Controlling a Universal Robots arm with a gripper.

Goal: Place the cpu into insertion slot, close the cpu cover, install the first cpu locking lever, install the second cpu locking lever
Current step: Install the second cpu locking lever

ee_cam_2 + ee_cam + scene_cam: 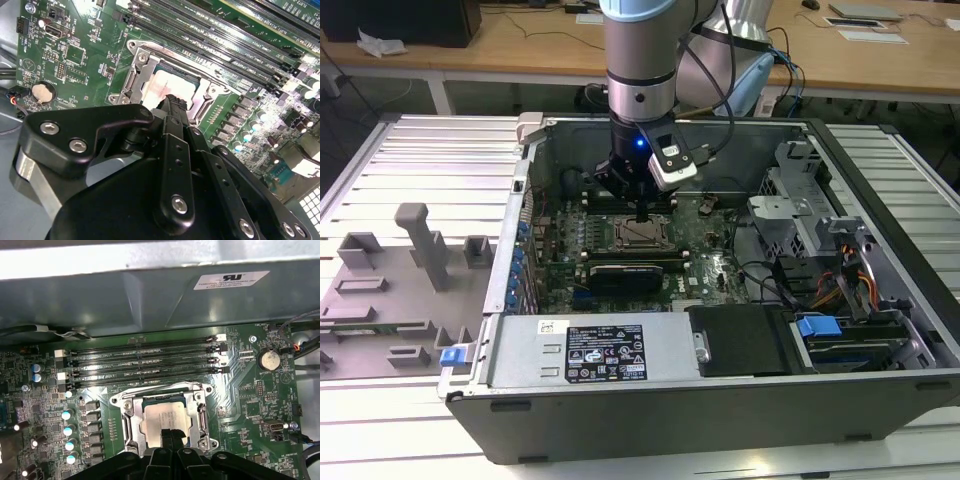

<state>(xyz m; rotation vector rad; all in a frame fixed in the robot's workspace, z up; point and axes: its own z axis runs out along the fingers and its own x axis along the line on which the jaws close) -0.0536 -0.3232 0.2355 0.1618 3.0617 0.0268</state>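
Your exterior view looks down from in front on the open computer case (720, 330) and the arm inside it. Both wrist views ride close above the motherboard (250, 405), one facing the case wall, one angled across the gripper body. All three share the cpu cover (165, 415).

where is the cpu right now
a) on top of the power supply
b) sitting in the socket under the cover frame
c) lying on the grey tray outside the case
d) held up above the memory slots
b: in both wrist views the cpu sits in the socket with the cover framing it, the gripper right above its edge.
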